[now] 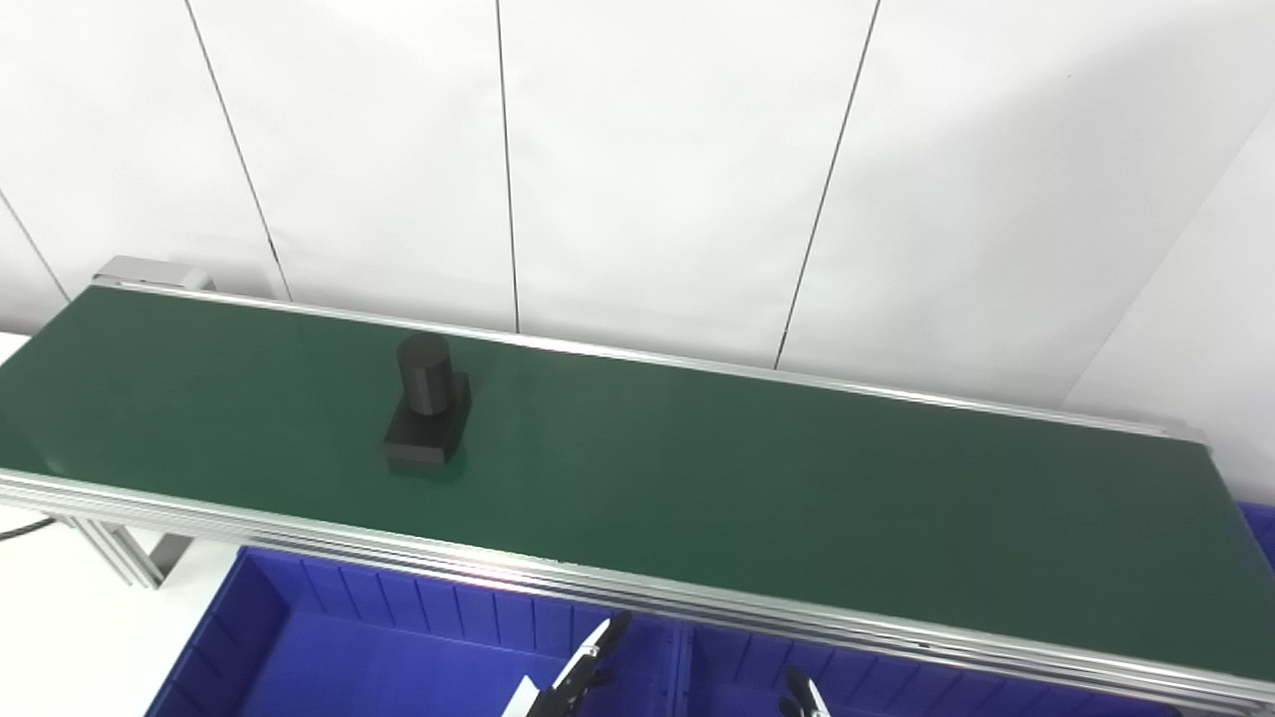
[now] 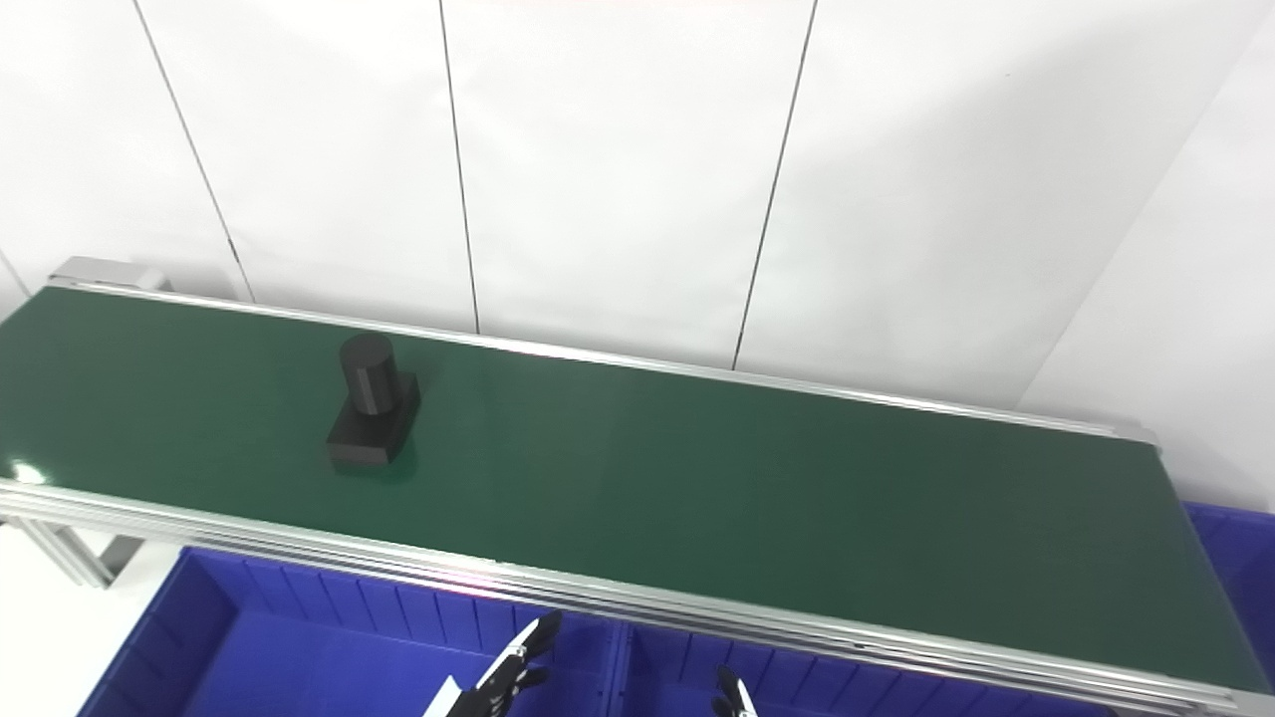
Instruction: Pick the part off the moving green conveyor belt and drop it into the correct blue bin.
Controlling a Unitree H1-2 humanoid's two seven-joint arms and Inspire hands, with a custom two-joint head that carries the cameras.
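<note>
Nothing is picked yet. The black part [image 1: 426, 413] stands on the green belt [image 1: 757, 478], well beyond and left of the left hand [image 1: 578, 672]. Only fingertips of both hands show, the right hand [image 1: 802, 694] too; their openness I cannot tell. Below them, the blue bins [image 1: 329, 637] wait.

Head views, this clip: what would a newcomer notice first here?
A lone black part, a cylinder standing on a blocky base, sits on the left stretch of the long green conveyor belt that crosses the picture. Below the belt's near rail lie blue bins. Only the fingertips of the left hand and right hand peek in at the bottom edge, holding nothing visible.
</note>
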